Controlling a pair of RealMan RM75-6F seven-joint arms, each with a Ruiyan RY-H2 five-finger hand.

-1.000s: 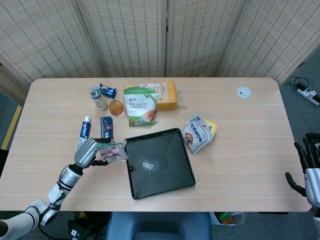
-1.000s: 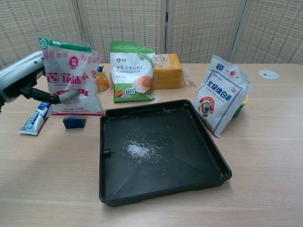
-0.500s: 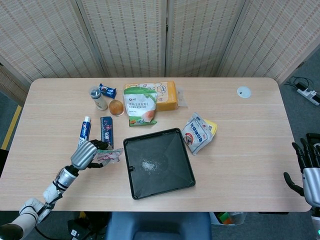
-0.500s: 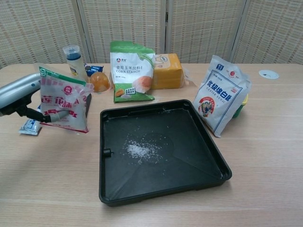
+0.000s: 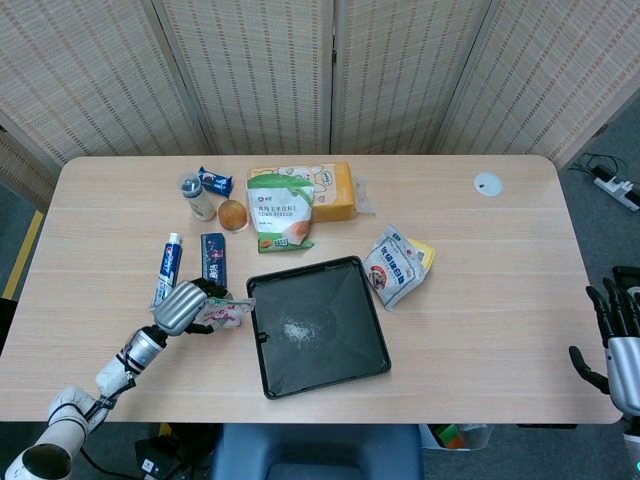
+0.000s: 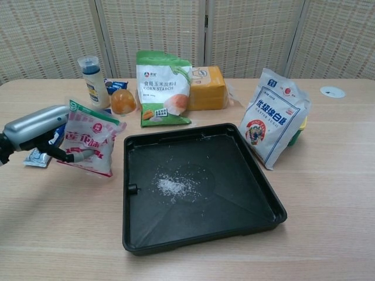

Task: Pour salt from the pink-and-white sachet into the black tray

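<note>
My left hand (image 5: 180, 306) (image 6: 38, 127) holds the pink-and-white sachet (image 6: 89, 138) (image 5: 224, 312) upright, low over the table just left of the black tray (image 6: 246, 205) (image 5: 360, 355). A small heap of white salt (image 6: 170, 187) (image 5: 297, 329) lies in the tray's middle. The sachet's bottom edge is at or just above the tabletop; I cannot tell if it touches. My right hand (image 5: 612, 335) hangs off the table's right edge, fingers apart and holding nothing; the chest view does not show it.
Behind the tray stand a green corn-starch bag (image 6: 162, 89), a yellow pack (image 6: 206, 88) and an orange cup (image 6: 122, 100). A white sugar bag (image 6: 273, 118) leans at the tray's right. A toothpaste tube (image 5: 166, 268), a blue box (image 5: 213, 258) and a small bottle (image 6: 92, 81) lie left.
My left hand has lowered the sachet from well above the table down to table level, staying left of the tray. The right hand has barely moved.
</note>
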